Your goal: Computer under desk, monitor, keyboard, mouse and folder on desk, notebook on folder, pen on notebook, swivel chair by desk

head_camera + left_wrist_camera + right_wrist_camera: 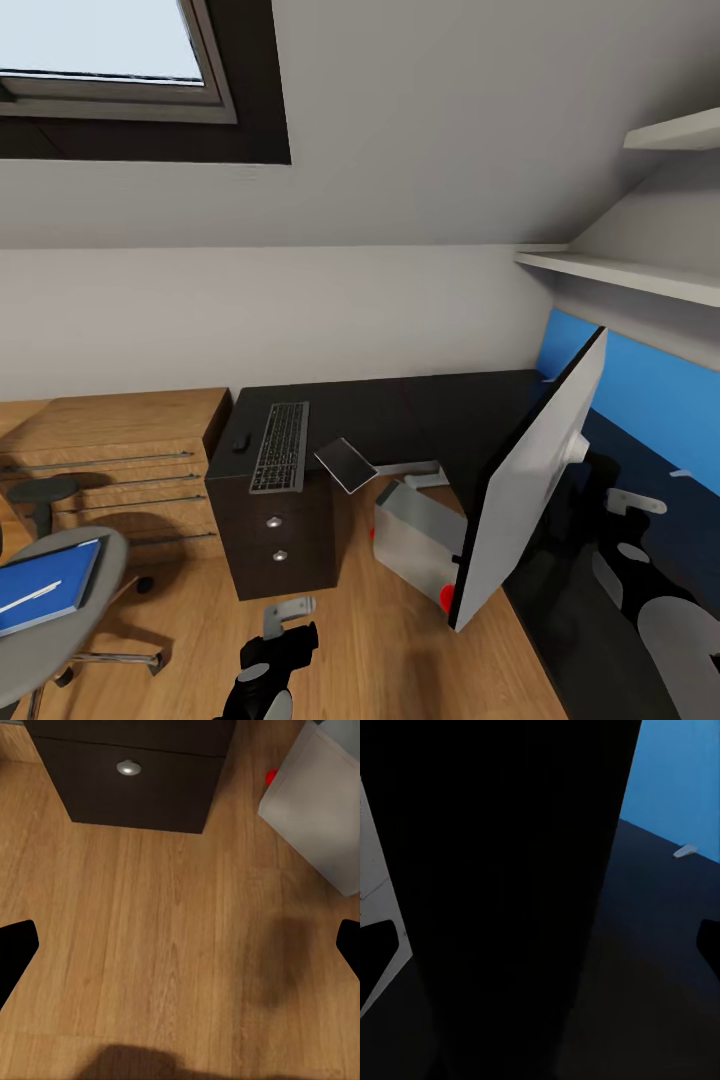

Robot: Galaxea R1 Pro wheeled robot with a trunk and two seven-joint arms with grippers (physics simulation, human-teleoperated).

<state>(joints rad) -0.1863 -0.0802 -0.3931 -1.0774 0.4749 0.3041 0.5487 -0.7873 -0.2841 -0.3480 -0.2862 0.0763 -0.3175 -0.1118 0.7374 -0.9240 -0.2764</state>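
The black L-shaped desk (420, 410) fills the corner. The keyboard (280, 447) lies on its left wing above the drawer unit (285, 545), with the small black mouse (241, 441) just left of it. A grey notebook (346, 464) sits tilted at the desk's front edge. Below, the grey computer (425, 535) leans under the desk. The monitor (530, 490) stands tilted and near edge-on over the right wing, close to me. On the swivel chair (100, 640) lie the blue folder (45, 585) and the white pen (25, 600). My left gripper (288, 628) hangs open over the floor. My right gripper (544, 945) is open, right up against the monitor's black stand.
A wooden chest of drawers (110, 470) stands left of the desk. White shelves (620, 275) and a blue wall panel (650, 390) are at the right. In the left wrist view a drawer knob (129, 767) and the computer's corner (319, 802) lie ahead over wooden floor (172, 937).
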